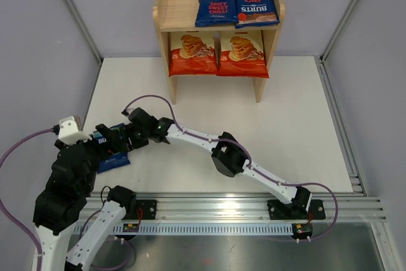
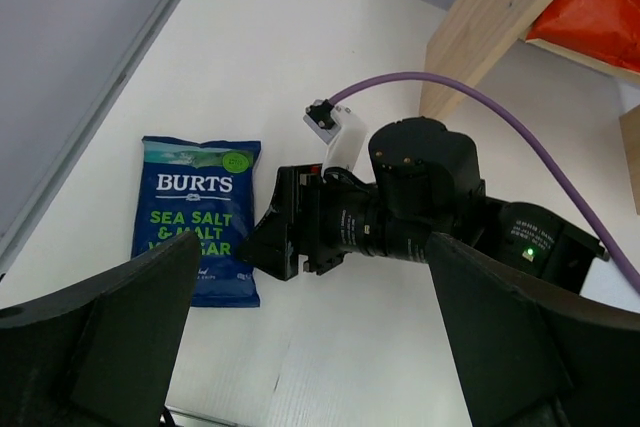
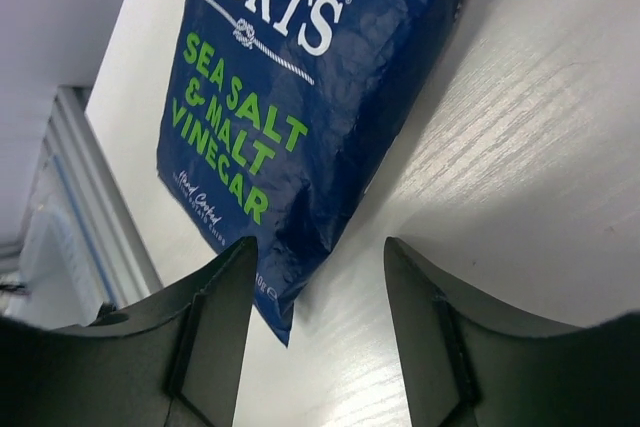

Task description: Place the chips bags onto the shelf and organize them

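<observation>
Two chilli bags (image 1: pixel 216 4) on shelf (image 1: pixel 166 4) top, two cassava bags (image 1: pixel 192 54) below. One Sea Salt bag (image 3: pixel 300 97) on table (image 1: pixel 285 125), corner between right gripper (image 3: pixel 318 247)'s spread fingers (image 3: pixel 215 327); left gripper (image 2: pixel 312 247) released, nearby.

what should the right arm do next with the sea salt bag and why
Probably ease the right gripper a little further onto the Sea Salt & Malt Vinegar bag and close. Its jaws stand open with the bag's edge just inside the gap, and the bag lies flat on the table, the only one not on the shelf.
</observation>
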Robot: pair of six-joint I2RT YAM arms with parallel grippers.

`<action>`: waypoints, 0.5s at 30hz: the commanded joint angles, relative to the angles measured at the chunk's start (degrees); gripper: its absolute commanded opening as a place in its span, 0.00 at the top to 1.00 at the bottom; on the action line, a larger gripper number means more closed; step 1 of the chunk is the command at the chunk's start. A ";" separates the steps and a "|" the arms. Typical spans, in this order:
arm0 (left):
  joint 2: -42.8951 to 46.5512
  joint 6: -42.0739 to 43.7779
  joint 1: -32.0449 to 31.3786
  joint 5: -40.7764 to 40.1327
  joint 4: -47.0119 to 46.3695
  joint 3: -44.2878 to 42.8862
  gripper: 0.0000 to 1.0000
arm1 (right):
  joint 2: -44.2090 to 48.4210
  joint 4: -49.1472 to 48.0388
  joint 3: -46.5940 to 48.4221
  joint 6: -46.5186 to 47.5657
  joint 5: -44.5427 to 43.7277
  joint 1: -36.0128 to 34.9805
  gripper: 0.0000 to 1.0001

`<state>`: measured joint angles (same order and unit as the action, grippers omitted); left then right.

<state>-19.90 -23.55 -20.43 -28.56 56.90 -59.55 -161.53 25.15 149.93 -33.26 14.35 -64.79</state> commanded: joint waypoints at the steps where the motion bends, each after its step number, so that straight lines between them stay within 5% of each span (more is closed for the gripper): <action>1: -3.03 0.00 -0.14 3.59 -1.54 -0.92 0.01 | -3.52 3.60 2.12 -1.72 11.55 2.30 0.39; 9: -8.05 -3.08 -0.14 5.08 0.22 -1.27 0.01 | -5.99 3.43 2.57 -5.24 25.89 3.18 0.40; 15: -9.19 -4.22 -0.14 5.88 0.57 -3.11 0.01 | -4.58 -1.50 -3.23 -9.63 27.32 3.36 0.41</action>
<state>-28.32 -26.89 -20.43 -24.45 57.84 -59.64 -165.34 21.82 149.88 -40.97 40.49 -60.99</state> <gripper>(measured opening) 0.988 0.581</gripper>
